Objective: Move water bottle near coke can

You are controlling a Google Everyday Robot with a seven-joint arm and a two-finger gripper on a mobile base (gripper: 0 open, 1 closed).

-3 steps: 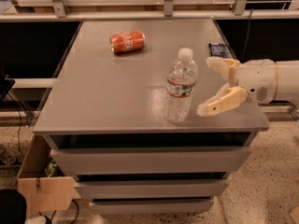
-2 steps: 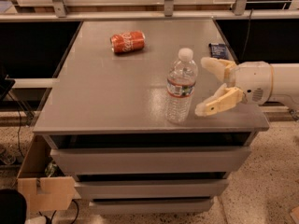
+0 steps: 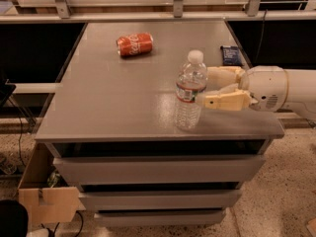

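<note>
The water bottle (image 3: pixel 189 92) is clear and ribbed, with a white cap and a red, white and green label band. It stands upright near the front edge of the grey table (image 3: pixel 113 102). The coke can (image 3: pixel 135 44) is red with white script and lies on its side at the far middle of the table, well apart from the bottle. My gripper (image 3: pixel 204 87) comes in from the right at label height. It is open, with one cream finger (image 3: pixel 224 75) behind the bottle's right side and one (image 3: pixel 227 101) in front. The tips are right at the bottle.
A small dark blue packet (image 3: pixel 230 55) lies at the table's far right, just behind my gripper. A metal rail (image 3: pixel 148 15) runs along the back. Drawers (image 3: pixel 158 169) sit under the tabletop. A cardboard box (image 3: pixel 44 201) stands on the floor at lower left.
My gripper has moved left toward the water bottle, and its fingertips now reach the bottle's right side. The bottle and the can have not moved.
</note>
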